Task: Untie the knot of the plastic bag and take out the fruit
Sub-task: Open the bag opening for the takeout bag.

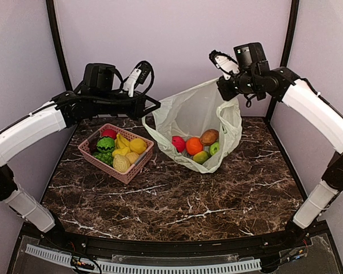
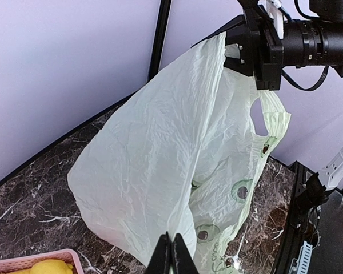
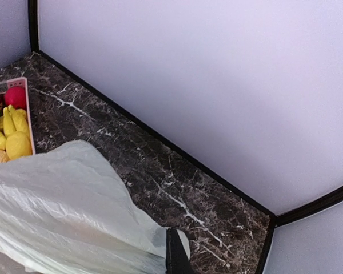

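The pale green plastic bag (image 1: 191, 114) is untied and held up by both grippers. My left gripper (image 1: 153, 106) is shut on its left edge, seen in the left wrist view (image 2: 172, 254). My right gripper (image 1: 224, 90) is shut on its top right corner, high above the table; the bag (image 3: 57, 205) fills the lower left of the right wrist view. The fruit lies in the bag's open mouth on the table: an orange one (image 1: 194, 145), a brown oval (image 1: 209, 137), a light green one (image 1: 215, 148), a yellow-green one (image 1: 201, 156) and a red one (image 1: 178, 142).
A pink basket (image 1: 87, 149) with bananas, a yellow piece, green and red pieces stands left of the bag on the dark marble table (image 1: 177, 200). Its rim also shows in the right wrist view (image 3: 27, 108). Walls and a black frame ring the table.
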Motion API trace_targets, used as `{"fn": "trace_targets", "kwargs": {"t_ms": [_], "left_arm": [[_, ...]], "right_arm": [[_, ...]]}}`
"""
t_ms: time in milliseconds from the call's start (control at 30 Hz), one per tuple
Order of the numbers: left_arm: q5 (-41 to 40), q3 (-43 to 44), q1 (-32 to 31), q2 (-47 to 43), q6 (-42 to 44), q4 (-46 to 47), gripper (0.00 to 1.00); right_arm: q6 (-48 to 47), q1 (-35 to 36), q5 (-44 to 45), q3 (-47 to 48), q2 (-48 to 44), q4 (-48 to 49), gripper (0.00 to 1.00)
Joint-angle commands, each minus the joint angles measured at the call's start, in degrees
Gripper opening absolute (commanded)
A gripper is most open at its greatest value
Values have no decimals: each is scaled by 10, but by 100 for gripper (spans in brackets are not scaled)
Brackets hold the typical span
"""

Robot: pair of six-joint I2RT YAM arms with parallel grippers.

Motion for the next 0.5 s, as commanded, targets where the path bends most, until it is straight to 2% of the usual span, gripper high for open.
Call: {"fn": "trace_targets", "kwargs": {"t_ms": [0, 167, 267, 367, 467], "left_arm": [[1, -106, 1, -26, 17, 25, 1], [5, -227, -6, -49, -6, 102, 1], [-19, -286, -21, -68, -14, 119, 1], [-28, -312, -30, -81, -27, 135, 1], [-28, -323, -37, -93, -47, 148, 1]], "right_arm": [[30, -12, -70, -103, -58, 44, 0], [89, -10, -202, -273, -125, 98, 0], [123, -7, -215, -345, -154, 114, 0], [145, -7, -207, -376, -170, 110, 1], [152, -6, -209, -375, -189, 106, 19]]}}
